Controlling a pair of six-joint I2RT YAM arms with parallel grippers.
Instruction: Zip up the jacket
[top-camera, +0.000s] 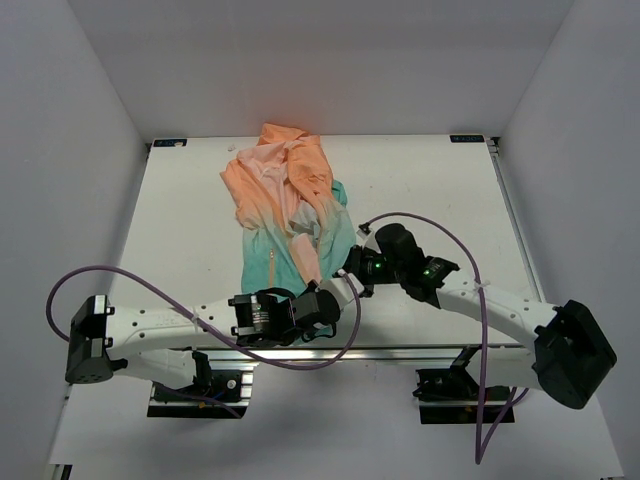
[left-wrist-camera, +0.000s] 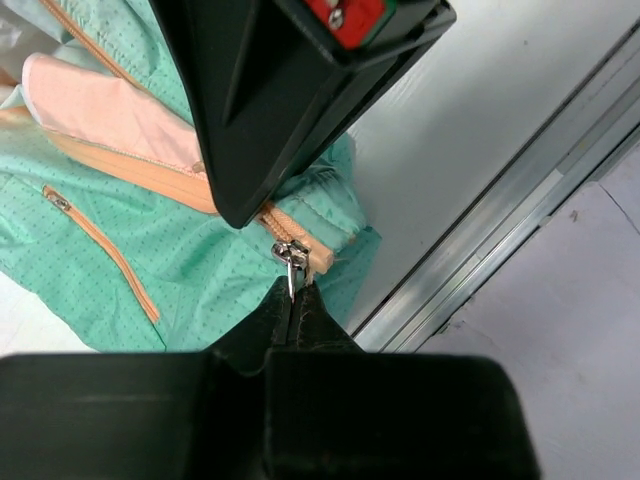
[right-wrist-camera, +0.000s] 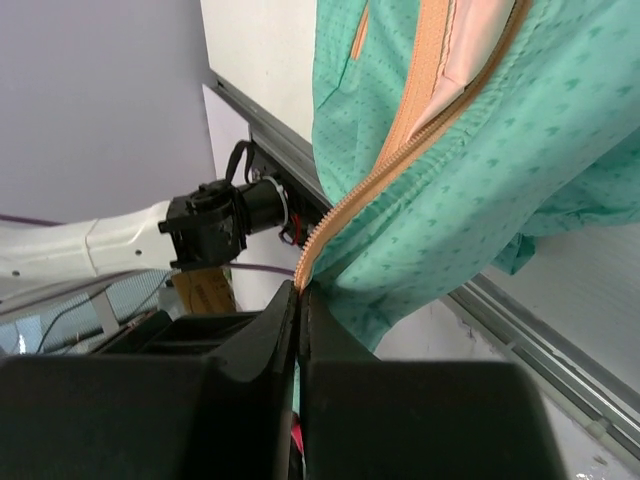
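Two grippers meet at the green bottom end of the jacket (top-camera: 285, 200), close to the near edge of the table (top-camera: 450, 190), abt halfway along it. The jacket lies on the table, a bit bunched up. Its orange top part is toward the far edge and its green part is toward the near edge.

The L gripper (left-wrist-camera: 296, 298) comes in from the left side. Its fingers are pressed tight together, w/ the little silver zip pull (left-wrist-camera: 292, 272) pinched btwn the tips. The pull hangs from the zip slider (left-wrist-camera: 288, 250). The slider sits right at the bottom end of the orange zip (right-wrist-camera: 400, 150), by the hem.

The R gripper (right-wrist-camera: 300, 297) comes in from the right side. Its fingers are closed too, and they nip the jacket at the low end of the zip edge. The row of zip teeth runs up and away from the tips. In the left wrist view the R gripper is a big black shape just above the slider, v. close to the L gripper's tips.

Pale pink lining (left-wrist-camera: 110, 110) shows beside the zip, so the front is open there. A small orange pocket zip (left-wrist-camera: 105, 250) runs across the green cloth, off to one side of the main zip.

A grey metal rail (left-wrist-camera: 480, 260) runs along the near edge of the table, just past the hem.
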